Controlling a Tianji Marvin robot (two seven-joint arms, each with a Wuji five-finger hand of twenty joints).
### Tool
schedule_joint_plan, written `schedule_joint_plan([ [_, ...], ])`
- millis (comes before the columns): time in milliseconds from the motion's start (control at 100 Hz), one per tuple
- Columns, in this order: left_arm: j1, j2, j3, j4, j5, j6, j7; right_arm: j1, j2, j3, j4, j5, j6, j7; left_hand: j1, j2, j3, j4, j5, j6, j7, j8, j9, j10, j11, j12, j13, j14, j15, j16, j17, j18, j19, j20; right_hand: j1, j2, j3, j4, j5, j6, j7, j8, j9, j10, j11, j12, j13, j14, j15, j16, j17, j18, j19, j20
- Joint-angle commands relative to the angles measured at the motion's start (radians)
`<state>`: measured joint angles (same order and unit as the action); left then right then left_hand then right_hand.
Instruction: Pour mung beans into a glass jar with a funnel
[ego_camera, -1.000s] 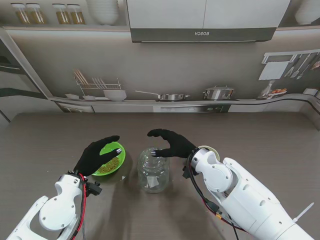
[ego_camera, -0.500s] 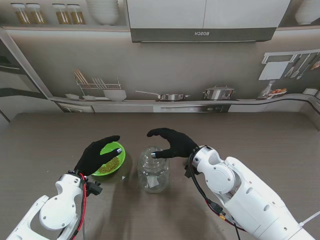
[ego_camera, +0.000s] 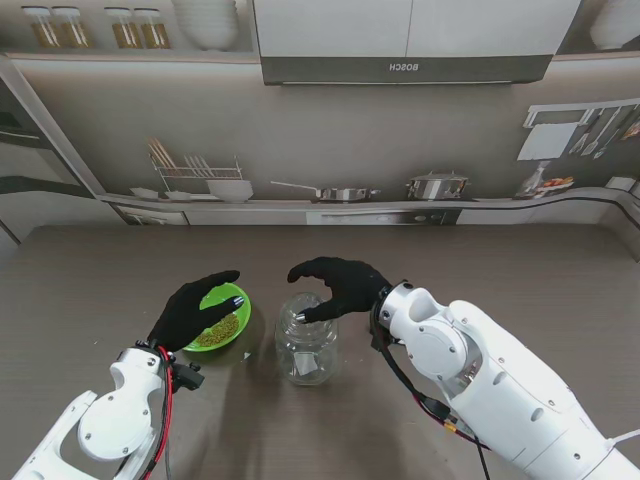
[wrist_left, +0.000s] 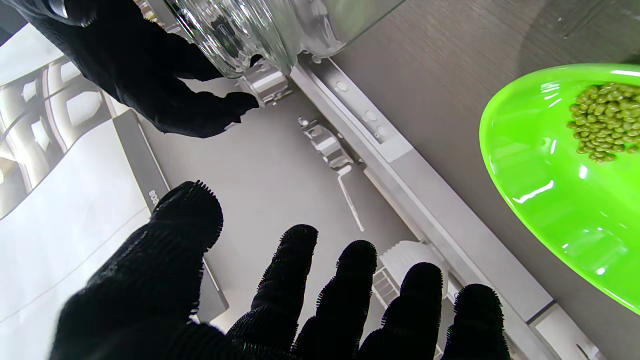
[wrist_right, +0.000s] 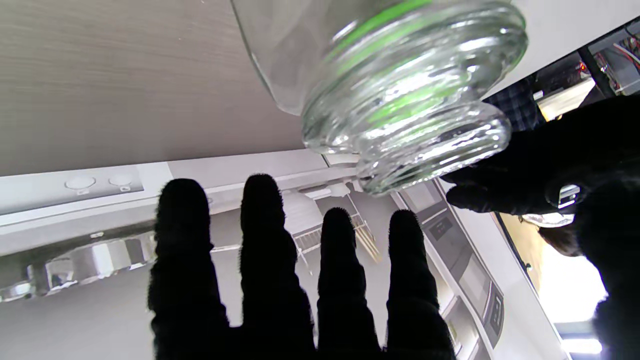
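Note:
A clear glass jar (ego_camera: 307, 343) stands upright at the table's middle; its mouth (wrist_right: 415, 105) has a glass lid with a knob. My right hand (ego_camera: 337, 285) hovers open just above the mouth, fingers spread and its thumb (wrist_right: 520, 187) hanging beside the rim. To the jar's left sits a green bowl (ego_camera: 228, 320) holding mung beans (wrist_left: 602, 122). Above the bowl's near edge my left hand (ego_camera: 193, 310) is spread open, holding nothing. I see no funnel in any view. In the left wrist view the jar (wrist_left: 260, 25) and right hand (wrist_left: 145, 75) show beyond my left fingers (wrist_left: 300, 280).
The brown table (ego_camera: 520, 270) runs to a back edge with a printed kitchen backdrop (ego_camera: 330, 120) behind it. My right forearm (ego_camera: 480, 375) covers the table to the jar's right.
My right hand has shifted left over the jar's mouth and its thumb has dipped toward the rim. A pale round thing by the right wrist is now hidden behind the arm. The left hand is still.

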<state>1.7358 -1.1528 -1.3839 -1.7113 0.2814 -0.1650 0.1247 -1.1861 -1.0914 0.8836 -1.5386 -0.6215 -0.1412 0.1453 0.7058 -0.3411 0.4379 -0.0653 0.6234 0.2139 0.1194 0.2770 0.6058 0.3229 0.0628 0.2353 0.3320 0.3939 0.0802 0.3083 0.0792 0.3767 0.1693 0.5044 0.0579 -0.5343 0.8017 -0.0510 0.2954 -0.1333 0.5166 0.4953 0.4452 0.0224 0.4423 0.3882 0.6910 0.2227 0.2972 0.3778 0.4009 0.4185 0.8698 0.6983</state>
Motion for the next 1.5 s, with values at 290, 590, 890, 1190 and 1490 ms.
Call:
schedule_joint_plan([
  [290, 0.011, -0.003, -0.01, -0.004, 0.0, -0.011, -0.011, 0.022, 0.009, -0.045, -0.038, -0.07, 0.035, 0.043, -0.018, 0.045, -0.013, 0.032, -0.008, -0.016, -0.009, -0.003, -0.001, -0.004, -0.004, 0.0, -0.006, -0.004, -0.008, -0.004, -0.014, -0.013, -0.014, 0.004, 0.001, -0.043, 0.036, 0.039, 0.015, -0.045, -0.053, 0.066, -0.013, 0.019, 0.081, 0.096, 0.054, -0.035, 0.191, 0.151, 0.046, -0.039, 0.107, 0.106],
  [590, 0.012, -0.003, -0.012, -0.005, -0.002, -0.014, -0.014, 0.029, 0.018, -0.076, -0.044, -0.161, 0.052, 0.047, -0.019, 0.046, -0.013, 0.032, -0.008, -0.017, -0.009, -0.003, -0.001, -0.005, -0.004, 0.0, -0.006, -0.005, -0.008, -0.004, -0.014, -0.013, -0.014, 0.004, 0.039, -0.078, 0.059, 0.061, -0.003, -0.042, -0.001, 0.145, -0.036, 0.018, 0.17, 0.174, 0.065, -0.057, 0.341, 0.227, 0.078, -0.048, 0.147, 0.133],
  [890, 0.011, -0.003, -0.011, -0.004, -0.003, -0.013, -0.016, 0.039, 0.013, -0.113, -0.006, -0.208, 0.038, -0.009, -0.019, 0.046, -0.014, 0.032, -0.006, -0.017, -0.009, -0.003, 0.003, -0.003, -0.002, 0.002, -0.004, -0.003, -0.007, -0.003, -0.014, -0.012, -0.014, 0.004, 0.116, -0.13, 0.068, 0.096, -0.012, -0.037, 0.169, 0.218, -0.026, -0.003, 0.286, 0.258, 0.125, -0.081, 0.446, 0.272, 0.139, -0.061, 0.201, 0.143],
  [1190, 0.011, -0.002, -0.011, -0.006, -0.006, -0.006, -0.021, 0.05, 0.003, -0.149, 0.054, -0.227, 0.024, -0.084, -0.019, 0.048, -0.014, 0.032, -0.005, -0.017, -0.009, -0.003, 0.003, -0.001, -0.003, 0.002, -0.004, -0.002, -0.007, -0.003, -0.015, -0.013, -0.014, 0.004, 0.202, -0.181, 0.057, 0.074, 0.003, -0.035, 0.391, 0.235, 0.014, -0.026, 0.416, 0.353, 0.215, -0.146, 0.567, 0.306, 0.228, -0.102, 0.29, 0.145],
  [1490, 0.012, -0.001, -0.012, -0.009, -0.008, -0.001, -0.025, 0.059, -0.012, -0.183, 0.117, -0.223, -0.001, -0.167, -0.018, 0.048, -0.014, 0.032, -0.006, -0.015, -0.009, -0.003, 0.003, -0.001, -0.003, 0.002, -0.004, -0.002, -0.007, -0.002, -0.014, -0.012, -0.014, 0.005, 0.341, -0.152, 0.004, 0.045, 0.101, -0.018, 0.554, 0.241, 0.138, -0.049, 0.518, 0.422, 0.378, -0.242, 0.714, 0.332, 0.362, -0.151, 0.395, 0.124],
])
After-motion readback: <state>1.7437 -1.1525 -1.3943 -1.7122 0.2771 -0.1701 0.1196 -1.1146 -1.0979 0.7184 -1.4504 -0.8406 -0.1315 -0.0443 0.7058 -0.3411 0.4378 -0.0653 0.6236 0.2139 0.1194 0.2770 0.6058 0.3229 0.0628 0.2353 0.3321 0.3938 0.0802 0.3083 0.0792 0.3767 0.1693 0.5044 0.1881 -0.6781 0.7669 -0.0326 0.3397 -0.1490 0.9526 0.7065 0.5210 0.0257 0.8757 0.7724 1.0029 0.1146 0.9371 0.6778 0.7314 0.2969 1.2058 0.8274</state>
